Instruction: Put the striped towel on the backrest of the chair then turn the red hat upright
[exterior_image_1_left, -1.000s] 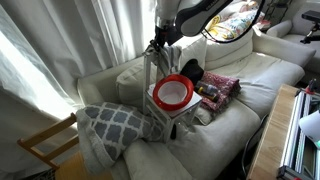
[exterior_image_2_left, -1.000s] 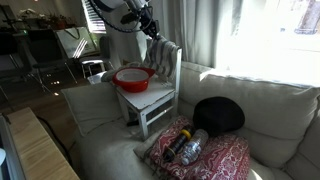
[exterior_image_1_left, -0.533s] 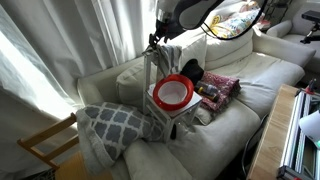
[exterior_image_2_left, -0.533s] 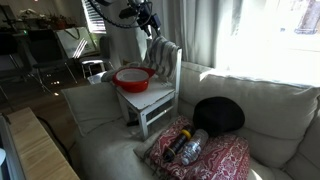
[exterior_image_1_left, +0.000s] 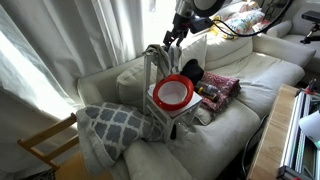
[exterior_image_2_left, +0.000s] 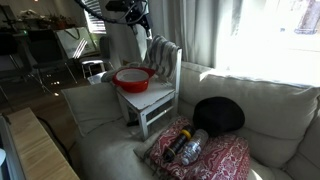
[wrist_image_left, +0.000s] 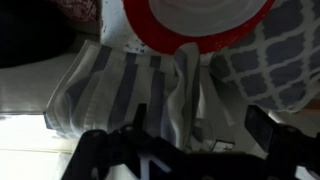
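On the sofa, the towel is found draped over the back of the chair, gripper spread empty above; righting the upturned hat is judged next.

The striped towel, soft grey-and-white with faint bands, hangs draped over the top rail of the backrest of the small white chair, its folds falling down the slats, as the wrist view also shows. The chair stands upright on the sofa seat, back from the cushion's front edge. The round red hat lies upside down on the chair's flat seat, white inside facing up.
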